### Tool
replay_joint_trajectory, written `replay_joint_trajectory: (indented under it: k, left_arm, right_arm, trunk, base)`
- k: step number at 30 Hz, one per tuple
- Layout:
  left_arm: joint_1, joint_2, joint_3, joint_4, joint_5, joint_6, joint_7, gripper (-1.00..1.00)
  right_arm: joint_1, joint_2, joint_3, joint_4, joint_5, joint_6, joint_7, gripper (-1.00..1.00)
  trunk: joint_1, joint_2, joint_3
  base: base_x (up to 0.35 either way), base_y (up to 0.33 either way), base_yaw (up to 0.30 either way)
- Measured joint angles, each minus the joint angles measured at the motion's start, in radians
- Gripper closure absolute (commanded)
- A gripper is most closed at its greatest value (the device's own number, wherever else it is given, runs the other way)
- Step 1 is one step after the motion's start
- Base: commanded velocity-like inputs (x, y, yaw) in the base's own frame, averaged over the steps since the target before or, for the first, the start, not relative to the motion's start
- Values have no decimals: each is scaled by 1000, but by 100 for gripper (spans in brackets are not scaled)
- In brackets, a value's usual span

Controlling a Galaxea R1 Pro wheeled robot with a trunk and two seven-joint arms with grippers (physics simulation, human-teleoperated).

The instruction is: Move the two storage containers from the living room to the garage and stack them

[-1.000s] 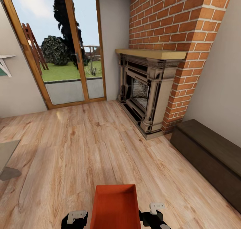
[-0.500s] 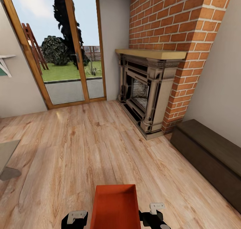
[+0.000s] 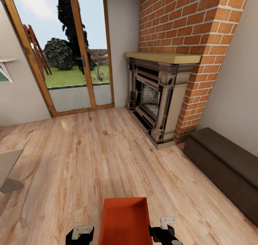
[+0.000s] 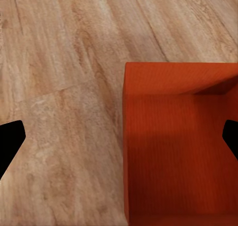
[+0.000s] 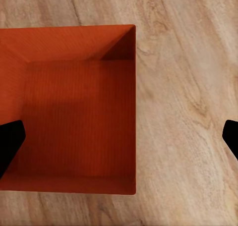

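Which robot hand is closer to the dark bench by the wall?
Right. The right gripper sits on the dark bench's side of the orange container; the left gripper is beyond it.

Orange-red open-top storage container [image 3: 125, 221], empty, upright; over wood-plank floor [image 3: 89, 159]

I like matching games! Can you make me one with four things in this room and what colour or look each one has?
Things:
1. storage container
2. fireplace chimney
3. bench
4. floor

Looks:
A. light wood planks
B. dark brown
C. orange-red, open on top
D. red brick

Right pairs: 1-C, 2-D, 3-B, 4-A.

The storage container sits low between the two arms in the head view, the bench stands by the wall to the right of the fireplace, and the floor runs up to the glass doors.
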Motion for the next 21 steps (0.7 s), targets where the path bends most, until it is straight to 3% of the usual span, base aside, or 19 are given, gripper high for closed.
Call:
replay_joint_trajectory:
  k: [21]
  left_arm:
    - [0,0,0,1,0,0,0,-100]
  right_arm:
    - [0,0,0,0,0,0,0,-100]
  trunk:
    - [0,0,0]
  base:
    - [0,3,0]
